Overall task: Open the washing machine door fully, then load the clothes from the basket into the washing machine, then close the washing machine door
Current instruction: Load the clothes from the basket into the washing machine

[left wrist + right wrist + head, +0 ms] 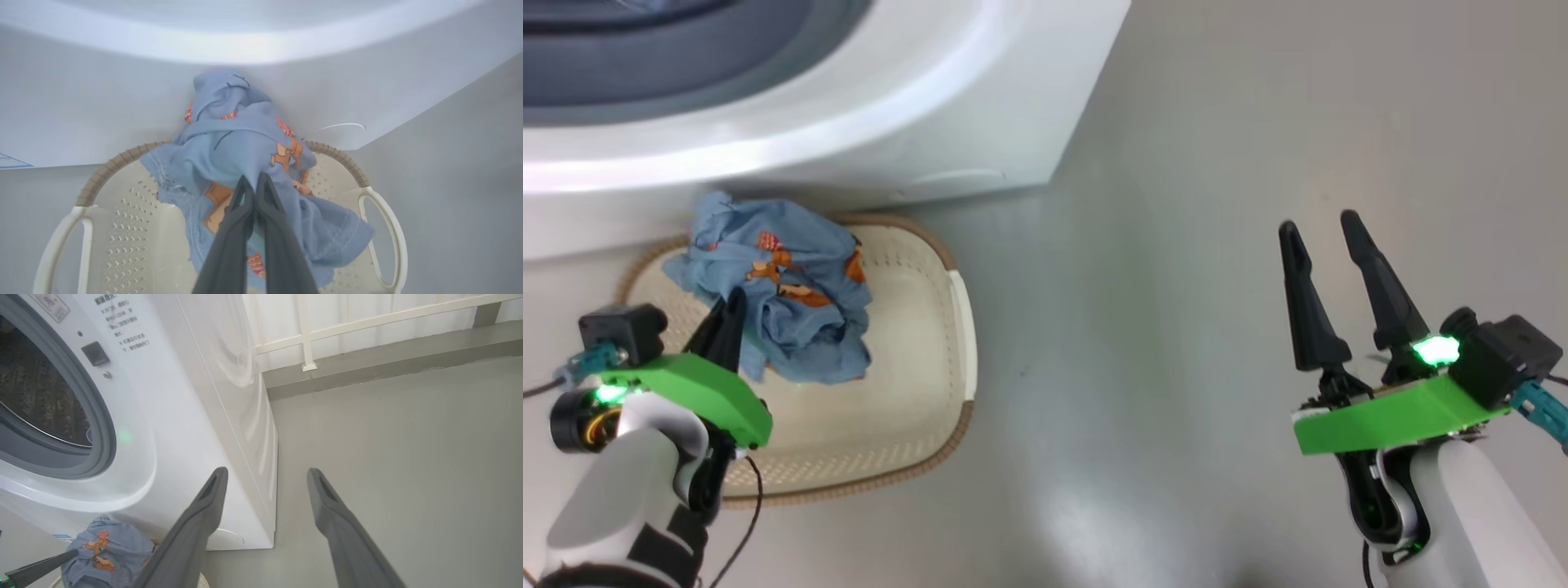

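The clothes (792, 286), a light-blue bundle with orange prints, hang from my left gripper above the cream basket (907, 343) on the floor, right in front of the white washing machine (849, 122). My left gripper (734, 298) is shut, its tips pinched into the near side of the clothes (245, 143) above the basket (122, 212). My right gripper (1319, 224) hangs open over bare floor to the right, holding nothing. In the right wrist view the right gripper (265, 473) faces the washing machine (184, 396), whose steel drum (36, 396) shows. The washing machine door is out of view.
Grey floor (1176, 286) spreads to the right of the basket and the machine. Beyond the machine's side runs a low grey kerb (388, 363) with a white railing (306, 335). The basket's far rim sits tight against the machine's base.
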Tool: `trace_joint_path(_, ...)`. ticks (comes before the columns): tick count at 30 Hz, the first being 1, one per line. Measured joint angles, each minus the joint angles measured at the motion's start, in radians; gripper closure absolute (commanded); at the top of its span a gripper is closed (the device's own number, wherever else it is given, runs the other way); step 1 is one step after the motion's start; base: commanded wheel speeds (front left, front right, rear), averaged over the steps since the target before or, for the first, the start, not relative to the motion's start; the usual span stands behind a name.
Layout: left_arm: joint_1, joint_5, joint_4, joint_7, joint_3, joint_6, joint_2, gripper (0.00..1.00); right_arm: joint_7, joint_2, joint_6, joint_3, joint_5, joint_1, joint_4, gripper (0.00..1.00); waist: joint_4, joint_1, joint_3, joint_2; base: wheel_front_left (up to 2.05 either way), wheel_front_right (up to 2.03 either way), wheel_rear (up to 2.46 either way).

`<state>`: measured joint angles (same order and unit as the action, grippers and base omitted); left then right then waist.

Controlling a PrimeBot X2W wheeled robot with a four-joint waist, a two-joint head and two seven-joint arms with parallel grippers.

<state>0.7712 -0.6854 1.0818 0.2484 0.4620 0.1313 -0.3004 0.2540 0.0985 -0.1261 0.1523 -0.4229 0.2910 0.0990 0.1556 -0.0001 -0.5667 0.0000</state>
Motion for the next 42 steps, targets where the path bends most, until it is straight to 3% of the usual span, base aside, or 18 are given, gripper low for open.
trace_joint_path(9,-0.176,0.135,-0.190,0.002,-0.132,-0.014,0.009,1.00,0.000,0.034,0.000,-0.018,0.000,-0.081,0.029,0.00,-0.034,-0.0001,0.148,0.0000,0.00,0.00,0.00)
trace_joint_path(28,-0.545,0.385,-0.568,0.003,-0.386,-0.019,0.082,1.00,0.000,0.052,0.000,-0.055,-0.009,-0.269,0.058,0.00,-0.095,-0.0001,0.438,0.0000,0.00,0.00,0.00)
trace_joint_path(42,-0.742,0.478,-0.775,0.003,-0.474,-0.018,0.131,1.00,0.000,0.050,0.000,-0.093,-0.009,-0.348,0.048,0.00,-0.133,0.0001,0.552,0.0000,0.00,0.00,0.00)
